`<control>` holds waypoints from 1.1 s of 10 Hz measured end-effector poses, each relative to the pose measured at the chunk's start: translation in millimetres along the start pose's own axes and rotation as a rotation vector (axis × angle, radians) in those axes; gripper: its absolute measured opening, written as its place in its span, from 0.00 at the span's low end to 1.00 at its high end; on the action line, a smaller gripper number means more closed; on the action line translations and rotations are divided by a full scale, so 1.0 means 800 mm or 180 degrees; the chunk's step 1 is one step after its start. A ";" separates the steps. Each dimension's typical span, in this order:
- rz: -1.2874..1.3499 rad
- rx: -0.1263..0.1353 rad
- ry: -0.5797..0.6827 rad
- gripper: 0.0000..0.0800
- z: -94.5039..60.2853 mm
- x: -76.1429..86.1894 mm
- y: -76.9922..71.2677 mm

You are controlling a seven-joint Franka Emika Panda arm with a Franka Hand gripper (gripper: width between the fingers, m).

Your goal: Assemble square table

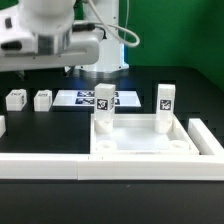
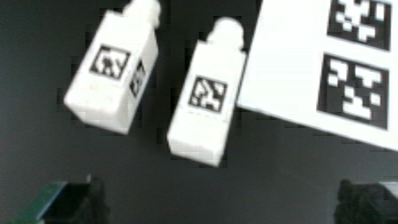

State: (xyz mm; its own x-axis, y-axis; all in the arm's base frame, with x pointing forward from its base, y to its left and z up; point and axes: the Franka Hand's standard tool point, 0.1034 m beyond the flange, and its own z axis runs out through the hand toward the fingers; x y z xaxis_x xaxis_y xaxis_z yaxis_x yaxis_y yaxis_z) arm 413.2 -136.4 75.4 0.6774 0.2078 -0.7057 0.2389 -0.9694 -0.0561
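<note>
The square table's white slab (image 1: 140, 148) lies flat in front of centre, with two tagged leg posts standing upright at its far corners (image 1: 104, 103) (image 1: 165, 100). Two more tagged leg posts lie on the black table at the exterior view's left (image 1: 14, 99) (image 1: 42, 99). In the wrist view these two posts (image 2: 111, 68) (image 2: 210, 92) lie side by side. My gripper (image 2: 217, 205) hangs above them, open and empty, its dark fingertips (image 2: 71, 200) spread wide. In the exterior view the arm's white hand (image 1: 40, 45) is at upper left, with its fingers not clearly seen.
The marker board (image 1: 85, 98) lies flat beside the two loose posts and shows in the wrist view (image 2: 329, 60). Long white rails run along the front (image 1: 60, 168) and the exterior view's right (image 1: 208, 140) of the slab. The robot base (image 1: 100, 45) stands behind.
</note>
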 end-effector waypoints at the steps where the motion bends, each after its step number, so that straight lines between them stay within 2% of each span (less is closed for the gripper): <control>1: -0.0011 0.0069 -0.0143 0.81 0.008 -0.001 0.003; 4: -0.0106 0.0144 -0.0603 0.81 0.021 0.002 -0.010; 7: -0.0183 0.0132 -0.0560 0.81 0.020 0.006 -0.010; 8: -0.0137 0.0122 -0.0497 0.81 0.026 0.007 -0.004; 9: -0.0024 0.0114 -0.0392 0.81 0.043 0.004 0.005; 11: 0.0049 0.0174 -0.0443 0.81 0.073 -0.005 -0.004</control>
State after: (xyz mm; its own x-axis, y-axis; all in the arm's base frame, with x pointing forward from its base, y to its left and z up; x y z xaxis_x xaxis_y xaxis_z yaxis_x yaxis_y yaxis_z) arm 369.3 -141.4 37.4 0.5768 0.1764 -0.7976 0.1884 -0.9788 -0.0803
